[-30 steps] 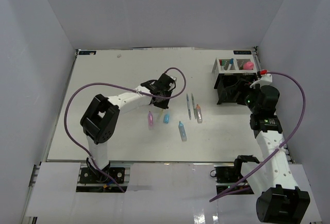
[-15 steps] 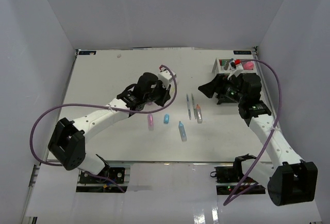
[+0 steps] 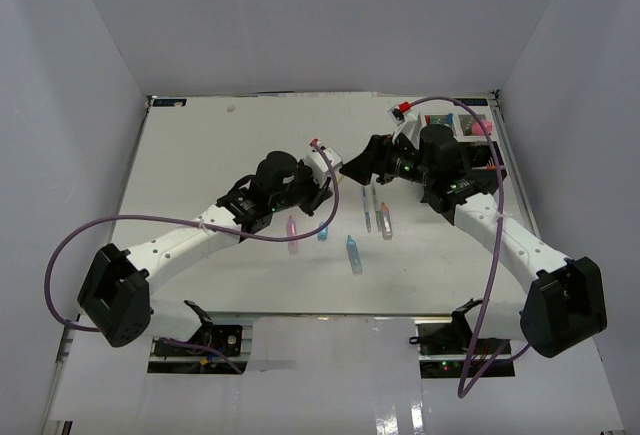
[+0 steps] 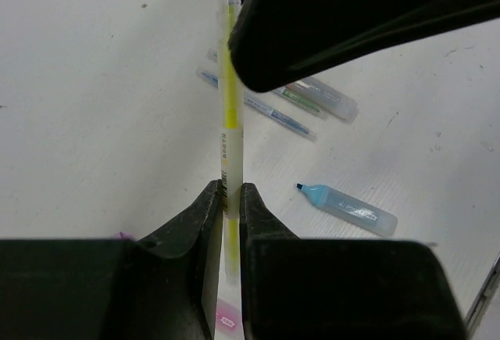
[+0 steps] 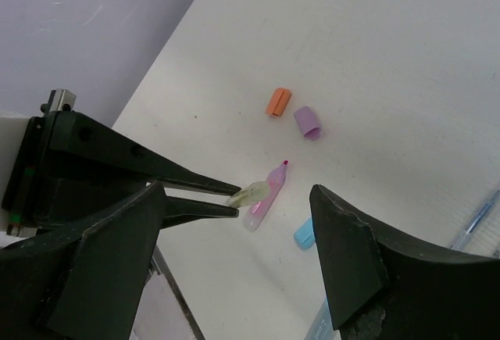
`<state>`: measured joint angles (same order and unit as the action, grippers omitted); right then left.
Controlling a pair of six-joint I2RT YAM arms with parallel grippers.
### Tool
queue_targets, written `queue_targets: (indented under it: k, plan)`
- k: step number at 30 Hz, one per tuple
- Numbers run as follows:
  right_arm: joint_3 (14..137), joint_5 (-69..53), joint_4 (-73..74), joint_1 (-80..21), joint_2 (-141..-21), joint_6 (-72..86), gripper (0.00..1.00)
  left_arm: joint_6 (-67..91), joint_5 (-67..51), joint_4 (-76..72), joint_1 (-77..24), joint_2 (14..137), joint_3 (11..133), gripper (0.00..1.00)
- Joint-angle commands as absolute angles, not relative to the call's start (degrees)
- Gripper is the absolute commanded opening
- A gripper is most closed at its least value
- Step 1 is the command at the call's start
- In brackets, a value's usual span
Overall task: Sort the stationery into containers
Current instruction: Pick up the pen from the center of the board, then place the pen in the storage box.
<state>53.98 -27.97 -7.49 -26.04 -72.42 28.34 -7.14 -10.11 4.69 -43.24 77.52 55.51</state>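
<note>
My left gripper (image 3: 324, 195) is shut on a thin yellow pen (image 4: 228, 113) and holds it above the table; its jaws show in the left wrist view (image 4: 228, 193). My right gripper (image 3: 354, 167) is open, its jaws wide on either side of the pen's end (image 5: 251, 193), not touching it. A pink marker (image 3: 292, 231), a blue eraser (image 3: 323, 230), a blue marker (image 3: 353, 254), two thin pens (image 3: 367, 205) and a clear marker (image 3: 386, 221) lie on the table. The organizer's white mesh part (image 3: 470, 118) holds a pink-capped bottle (image 3: 482, 127); its black part is partly hidden by my right arm.
An orange cap (image 5: 277, 101) and a purple cap (image 5: 308, 121) lie on the table beyond the pink marker (image 5: 266, 199). Purple cables loop beside both arms. The table's right edge runs just past the organizer.
My right gripper swung left from the organizer to the table's middle. My left arm stretched out and lifted the yellow pen toward it.
</note>
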Motion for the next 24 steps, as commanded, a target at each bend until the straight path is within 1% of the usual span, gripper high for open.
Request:
queue_targets:
  k: [1,4,7,8,10,12,13,14,16,17,20,21,23,24]
  plan:
    - [57.8,-26.6,-8.8,-27.7,-73.7,28.6,0.8,-9.6,-10.9,2.2,-43.4,73.7,54.4,0.13]
    - [58.4,-26.6,-8.7,-28.3,-74.8,28.5,0.77,-10.0,-11.2,2.0,-43.4,73.0,53.9,0.13]
    - [58.9,-27.0,-8.7,-29.1,-75.8,28.5,0.69,-10.4,-11.9,1.8,-43.5,72.7,53.8,0.14]
    - [59.0,-27.4,-8.8,-29.4,-76.3,28.5,0.62,-10.5,-11.9,1.7,-43.4,72.8,53.7,0.14]
    - [59.1,-27.7,-9.1,-29.6,-76.6,28.6,0.55,-10.5,-11.8,1.7,-43.4,72.7,53.6,0.15]
    - [58.7,-27.8,-9.6,-30.0,-76.9,28.8,0.46,-10.5,-11.9,1.7,-43.4,72.4,53.6,0.15]
    - [58.5,-27.9,-9.7,-30.1,-77.0,28.9,0.43,-10.4,-12.0,1.6,-43.5,72.2,53.5,0.15]
    - [58.4,-27.9,-9.7,-30.2,-77.1,28.9,0.37,-10.4,-12.0,1.5,-43.6,72.1,53.4,0.16]
    - [58.0,-27.7,-9.7,-30.2,-76.9,28.7,0.29,-10.5,-11.9,1.4,-43.5,72.0,53.3,0.16]
    - [57.8,-27.2,-9.6,-30.2,-76.6,28.7,0.22,-10.5,-11.6,1.4,-43.5,72.0,53.3,0.17]
    - [57.5,-25.2,-8.4,-30.2,-75.3,27.6,0.11,-10.2,-11.5,1.4,-43.5,72.1,53.2,0.22]
    - [57.5,-24.6,-7.8,-30.3,-75.0,27.2,0.09,-9.8,-11.2,1.4,-43.5,72.1,53.2,0.29]
    - [57.6,-21.7,-6.1,-30.2,-73.4,25.6,0.08,-9.1,-10.7,1.4,-43.5,72.3,53.3,0.38]
    - [57.7,-20.2,-5.2,-30.1,-72.8,24.7,0.08,-8.7,-10.2,1.6,-43.5,72.5,53.5,0.49]
